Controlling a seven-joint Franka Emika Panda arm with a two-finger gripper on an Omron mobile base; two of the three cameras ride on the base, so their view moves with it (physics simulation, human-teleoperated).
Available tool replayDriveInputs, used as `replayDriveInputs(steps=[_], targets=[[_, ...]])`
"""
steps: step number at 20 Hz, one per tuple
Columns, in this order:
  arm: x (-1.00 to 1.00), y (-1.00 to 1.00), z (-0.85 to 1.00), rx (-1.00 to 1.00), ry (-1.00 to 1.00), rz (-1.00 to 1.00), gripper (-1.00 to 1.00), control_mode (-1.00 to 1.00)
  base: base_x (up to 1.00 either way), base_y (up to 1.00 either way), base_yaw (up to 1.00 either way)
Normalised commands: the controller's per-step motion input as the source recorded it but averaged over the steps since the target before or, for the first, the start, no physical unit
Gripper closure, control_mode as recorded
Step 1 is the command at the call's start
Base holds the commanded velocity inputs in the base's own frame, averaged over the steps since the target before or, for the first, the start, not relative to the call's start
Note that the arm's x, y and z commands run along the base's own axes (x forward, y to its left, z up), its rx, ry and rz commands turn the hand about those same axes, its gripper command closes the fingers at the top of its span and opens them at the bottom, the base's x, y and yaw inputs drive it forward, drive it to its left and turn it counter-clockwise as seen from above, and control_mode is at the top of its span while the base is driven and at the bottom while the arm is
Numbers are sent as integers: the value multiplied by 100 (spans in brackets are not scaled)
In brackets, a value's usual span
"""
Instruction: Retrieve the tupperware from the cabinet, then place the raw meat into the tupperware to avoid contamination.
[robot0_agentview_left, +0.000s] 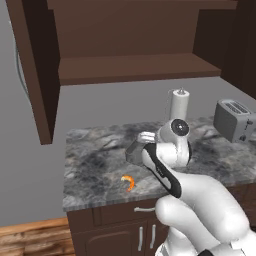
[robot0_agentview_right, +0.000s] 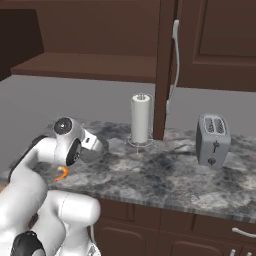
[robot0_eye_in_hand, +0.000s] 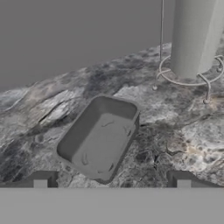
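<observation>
The small grey tub-like tupperware (robot0_eye_in_hand: 99, 139) is sitting empty on the grey marbled tabletop (robot0_eye_in_hand: 175, 144); the released gripper (robot0_eye_in_hand: 111, 179) is hovering just above; it should be turning toward the tiny curled orange shrimp (robot0_agentview_left: 128, 182) near the front edge, descending squarely.

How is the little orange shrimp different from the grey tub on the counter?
The shrimp is orange and curled; the tupperware is grey and boxy with rounded corners. The shrimp is far smaller than the tupperware. The shrimp lies near the counter's front edge, while the tupperware sits farther back, toward the paper towel roll. Both rest on the marble counter, and the tupperware holds nothing.
</observation>
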Motion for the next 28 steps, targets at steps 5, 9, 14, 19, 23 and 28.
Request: replayDriveInputs(steps=[5,9,14,19,23,28], targets=[[-60,20,-35,0,0,21,-100,-100,0,0,0],[-24,46,-31,0,5,19,-100,-100,0,0,0],[-15,63,-23,-4,10,16,-100,-100,0,0,0],[-2,63,-21,-13,17,12,-100,-100,0,0,0],[0,19,-4,-5,3,4,-100,-100,0,0,0],[-3,0,-29,0,4,0,-100,-100,0,0,0]])
